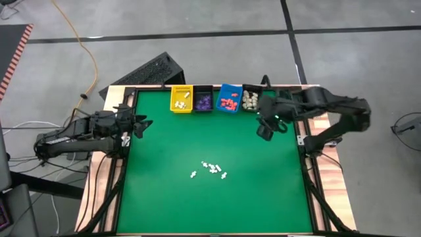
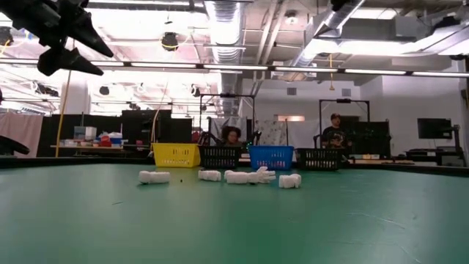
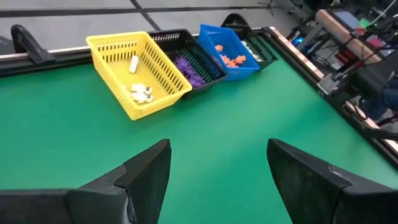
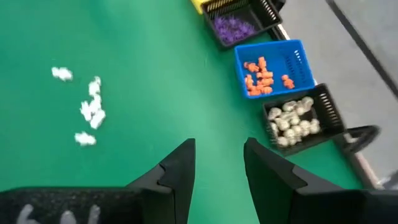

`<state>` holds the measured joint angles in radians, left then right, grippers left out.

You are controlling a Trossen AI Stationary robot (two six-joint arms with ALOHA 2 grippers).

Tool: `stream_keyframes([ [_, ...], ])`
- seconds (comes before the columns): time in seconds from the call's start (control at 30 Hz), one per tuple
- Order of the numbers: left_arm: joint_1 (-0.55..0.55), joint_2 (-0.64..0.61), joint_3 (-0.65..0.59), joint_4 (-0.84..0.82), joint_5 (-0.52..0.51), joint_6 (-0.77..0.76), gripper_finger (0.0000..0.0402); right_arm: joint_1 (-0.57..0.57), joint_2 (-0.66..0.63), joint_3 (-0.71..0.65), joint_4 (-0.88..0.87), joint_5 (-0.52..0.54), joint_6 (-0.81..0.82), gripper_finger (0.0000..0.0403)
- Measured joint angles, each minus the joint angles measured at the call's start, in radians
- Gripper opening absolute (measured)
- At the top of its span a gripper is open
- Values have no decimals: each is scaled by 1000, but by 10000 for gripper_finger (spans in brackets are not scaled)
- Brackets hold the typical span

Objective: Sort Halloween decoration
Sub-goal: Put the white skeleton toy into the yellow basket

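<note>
Right tool (image 1: 266,129): hangs above the tabletop near the far right corner, just in front of the black bin with the cream pieces; its jaws stand a little apart with bare green between them, grasping nothing.
Left tool (image 1: 140,124): hangs over the left edge, toward the far left corner; released, jaws spread wide, nothing in them.
Tabletop (image 1: 164,197): green surface in a dark frame.
Bins: four in a row, side by side along the far edge.
Yellow bin (image 1: 181,99): left end of the row; a few white pieces inside.
Black bin (image 1: 202,99): next to the yellow bin; purple pieces (image 1: 203,101) inside.
Blue bin (image 1: 229,97): third in the row; orange-red pieces (image 1: 228,103) inside.
End bin (image 1: 250,99): black, right end of the row; cream pieces (image 1: 250,100) heaped inside.
Loose pieces (image 1: 210,168): a small cluster of white figurines lying on the green near the middle of the tabletop, slightly toward the near edge, well apart from both tools and from the bins; one lies a little to the left of the rest and one a little to the right.
People: two show in the room beyond the far edge, behind the bins in the low view.
</note>
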<state>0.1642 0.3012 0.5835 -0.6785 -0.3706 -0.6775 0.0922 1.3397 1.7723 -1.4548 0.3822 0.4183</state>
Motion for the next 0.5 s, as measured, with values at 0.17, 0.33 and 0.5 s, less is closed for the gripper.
stream_keyframes([
  [0.17,0,0,0,-1,0,3,256,54,-150,-309,210,13,130,162],
  [0.33,0,0,0,10,22,7,256,91,-197,-582,511,13,159,162],
  [0.5,0,6,0,45,48,49,256,131,-131,-776,827,-4,133,162],
])
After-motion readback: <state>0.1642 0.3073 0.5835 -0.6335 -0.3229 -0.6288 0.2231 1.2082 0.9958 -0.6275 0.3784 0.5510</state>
